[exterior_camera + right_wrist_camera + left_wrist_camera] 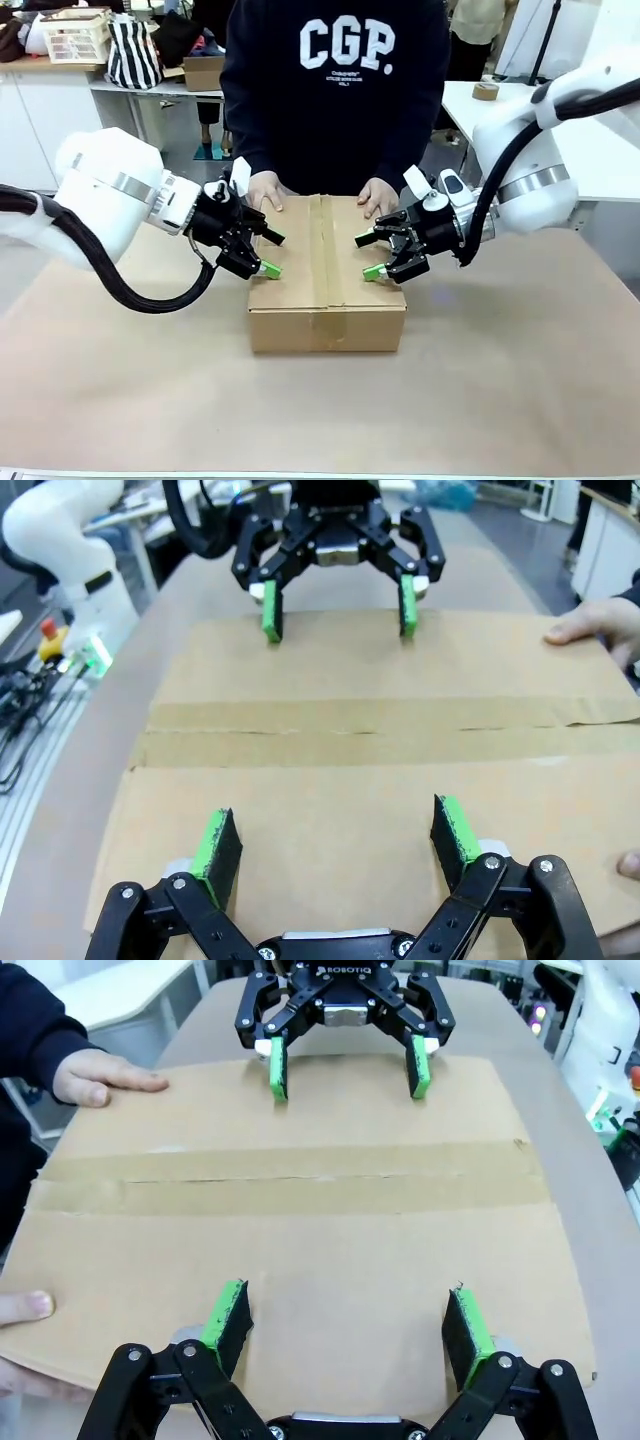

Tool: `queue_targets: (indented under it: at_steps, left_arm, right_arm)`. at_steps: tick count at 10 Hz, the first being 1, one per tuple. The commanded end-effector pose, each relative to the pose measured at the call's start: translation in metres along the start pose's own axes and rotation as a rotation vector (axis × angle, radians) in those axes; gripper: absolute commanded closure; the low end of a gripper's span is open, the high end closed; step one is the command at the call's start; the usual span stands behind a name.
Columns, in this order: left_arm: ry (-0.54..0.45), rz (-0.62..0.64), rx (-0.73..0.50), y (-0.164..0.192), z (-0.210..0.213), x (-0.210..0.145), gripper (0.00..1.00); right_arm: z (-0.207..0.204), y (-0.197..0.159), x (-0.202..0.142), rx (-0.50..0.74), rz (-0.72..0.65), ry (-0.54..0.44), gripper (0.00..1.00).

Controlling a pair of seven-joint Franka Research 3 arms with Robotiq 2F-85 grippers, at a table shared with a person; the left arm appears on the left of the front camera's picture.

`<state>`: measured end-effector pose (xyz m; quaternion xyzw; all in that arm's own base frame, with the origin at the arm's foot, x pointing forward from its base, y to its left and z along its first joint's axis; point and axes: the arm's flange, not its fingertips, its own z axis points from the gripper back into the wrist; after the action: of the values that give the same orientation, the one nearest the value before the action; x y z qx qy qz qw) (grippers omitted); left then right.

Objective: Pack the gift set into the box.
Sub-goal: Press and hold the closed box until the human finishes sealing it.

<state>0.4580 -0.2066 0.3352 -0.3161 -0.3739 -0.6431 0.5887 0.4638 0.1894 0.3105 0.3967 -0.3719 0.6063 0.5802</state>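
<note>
The box (pixel 326 300) sits shut in the middle of the table, with brown tape (pixel 300 1178) along its centre seam. My left gripper (pixel 271 254) is open at the box's left top edge, its green pads (pixel 228 1315) resting over the lid. At the right top edge my right gripper (pixel 367 257) is open too, facing the left one across the lid. In the wrist views each gripper (pixel 348 1320) (pixel 338 840) sees the other (pixel 347 1065) (pixel 335 600) across the box. The person's hands (pixel 265 190) (pixel 378 195) rest on the far edge. The gift set is out of view.
The brown table surface (pixel 500 380) spreads out around the box. A tape roll (pixel 486 91) lies on a white table at the back right. A small cardboard box (pixel 204 72) and a striped bag (pixel 133 52) stand on the back counter.
</note>
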Motion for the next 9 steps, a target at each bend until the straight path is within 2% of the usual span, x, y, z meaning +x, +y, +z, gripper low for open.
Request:
queue_targets:
  at_steps: [1, 2, 3, 4, 9]
  left_arm:
    - [0.026, 0.001, 0.061, -0.003, -0.01, -0.008, 0.0]
    - [0.033, 0.028, 0.08, -0.001, -0.012, -0.009, 0.0]
    - [0.03, 0.059, 0.038, -0.001, -0.012, -0.009, 0.0]
    - [0.01, 0.013, 0.034, 0.001, -0.001, 0.001, 0.0]
    - [0.01, 0.013, 0.034, 0.001, -0.001, 0.001, 0.0]
  right_arm:
    - [-0.003, -0.005, -0.006, 0.047, -0.038, -0.004, 0.0]
    - [-0.004, -0.005, -0.01, 0.059, -0.045, 0.009, 0.0]
    - [-0.002, 0.0, -0.002, 0.014, -0.009, -0.01, 0.0]
    - [-0.002, 0.0, -0.002, 0.014, -0.009, -0.01, 0.0]
    - [-0.002, 0.0, -0.002, 0.014, -0.009, -0.01, 0.0]
